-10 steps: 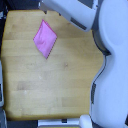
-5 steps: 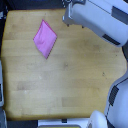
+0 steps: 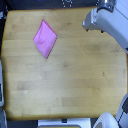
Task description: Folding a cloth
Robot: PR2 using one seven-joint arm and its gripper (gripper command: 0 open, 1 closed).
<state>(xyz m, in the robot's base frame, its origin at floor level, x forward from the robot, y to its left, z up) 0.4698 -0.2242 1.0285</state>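
Note:
The cloth (image 3: 45, 39) is a flat pink-magenta piece lying like a diamond on the wooden table (image 3: 65, 80), in the upper part on the exterior view's left, with one corner pointing down. The robot's grey-white arm (image 3: 107, 24) reaches over the table's upper corner on the exterior view's right, well apart from the cloth. I cannot make out any gripper fingers on it. The arm's upper end runs off the top edge of the frame.
Pale rounded robot parts (image 3: 107, 121) show at the bottom corner on the exterior view's right. Dark floor borders the table's top, left and bottom edges. A small dark fitting (image 3: 65, 3) sits at the top edge.
The arm has pulled back toward the upper corner on the exterior view's right, uncovering the table's right side. The cloth has not moved.

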